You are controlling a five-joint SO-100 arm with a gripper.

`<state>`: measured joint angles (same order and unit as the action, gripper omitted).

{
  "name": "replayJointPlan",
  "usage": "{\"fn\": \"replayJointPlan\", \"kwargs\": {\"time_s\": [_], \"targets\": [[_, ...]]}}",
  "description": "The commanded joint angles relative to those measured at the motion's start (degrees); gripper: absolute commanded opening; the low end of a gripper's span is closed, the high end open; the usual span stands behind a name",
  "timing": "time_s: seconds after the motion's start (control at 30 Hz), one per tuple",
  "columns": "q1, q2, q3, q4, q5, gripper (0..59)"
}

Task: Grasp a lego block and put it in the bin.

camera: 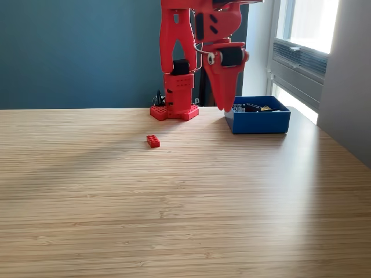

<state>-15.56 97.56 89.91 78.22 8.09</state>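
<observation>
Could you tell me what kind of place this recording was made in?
Probably an office or home workroom: a wooden table against a teal wall, a window at the exterior view's right, and a red hobby robot arm.

Open tabletop with two obstacles near the arm's base.

You have bare table all around the red lego block; the blue bin stands at the exterior view's right, its low walls below the hanging gripper.
</observation>
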Motion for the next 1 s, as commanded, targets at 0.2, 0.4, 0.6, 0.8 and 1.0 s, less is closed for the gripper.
{"fn": "replayJointPlan", "kwargs": {"time_s": [0.2,0.4,0.6,0.8,1.0], "targets": [[19.42,5.01,2.2,-0.62,6.42,17.8],[27.33,5.62,5.45,-0.35,17.05,21.0],[30.06,5.8,12.3,0.35,28.56,23.1],[30.32,5.1,16.0,0.53,36.3,22.3],[30.06,5.01,15.73,0.44,37.35,21.5]]}}
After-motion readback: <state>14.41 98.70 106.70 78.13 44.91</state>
